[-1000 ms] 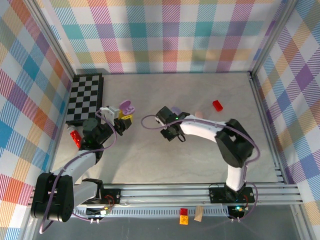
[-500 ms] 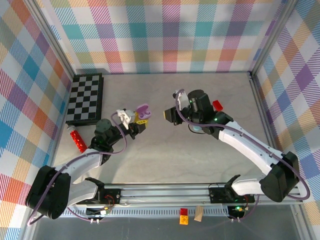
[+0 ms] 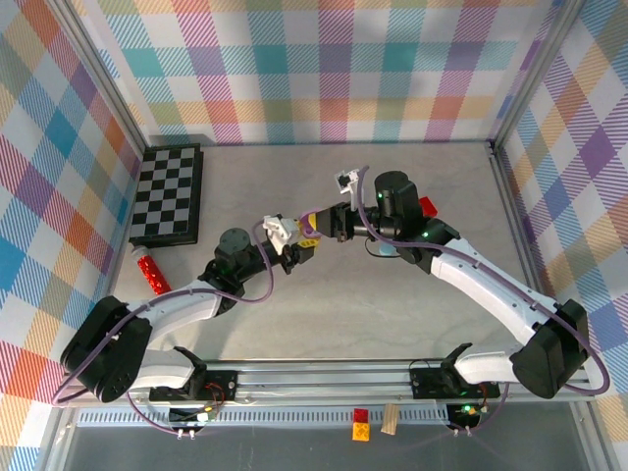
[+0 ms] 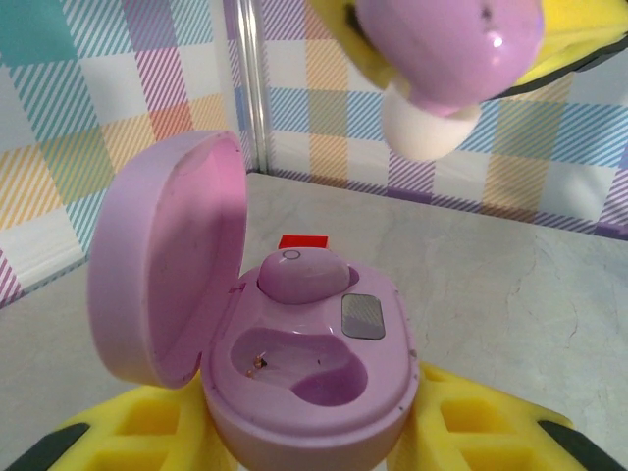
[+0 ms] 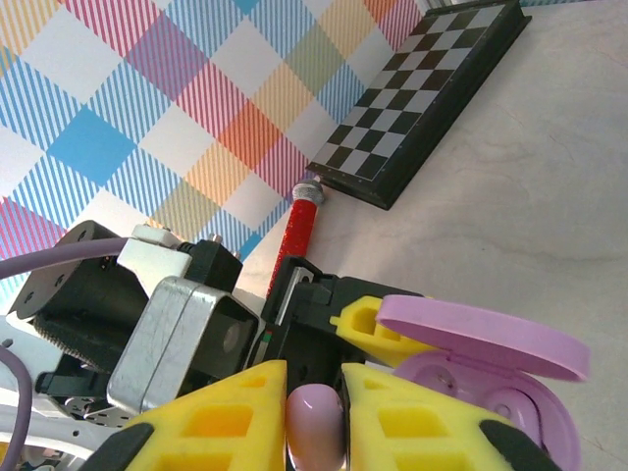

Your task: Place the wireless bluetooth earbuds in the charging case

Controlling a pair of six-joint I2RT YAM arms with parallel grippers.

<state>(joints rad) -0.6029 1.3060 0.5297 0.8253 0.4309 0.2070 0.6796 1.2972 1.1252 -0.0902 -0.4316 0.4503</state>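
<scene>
Straight ahead of the right gripper, past the earbud pinched in it: empty socket of the charging case, nothing across its mouth. Next socket along already filled by a seated earbud. On the left gripper's left side, walled by the raised lid. Under the case, blocked by that gripper's yellow fingers. Far ahead, beyond the left wrist: chessboard and red tube, well clear. Behind the right gripper, beside its wrist: red block. Elsewhere bare table.

Chessboard lies left, red block right.
</scene>
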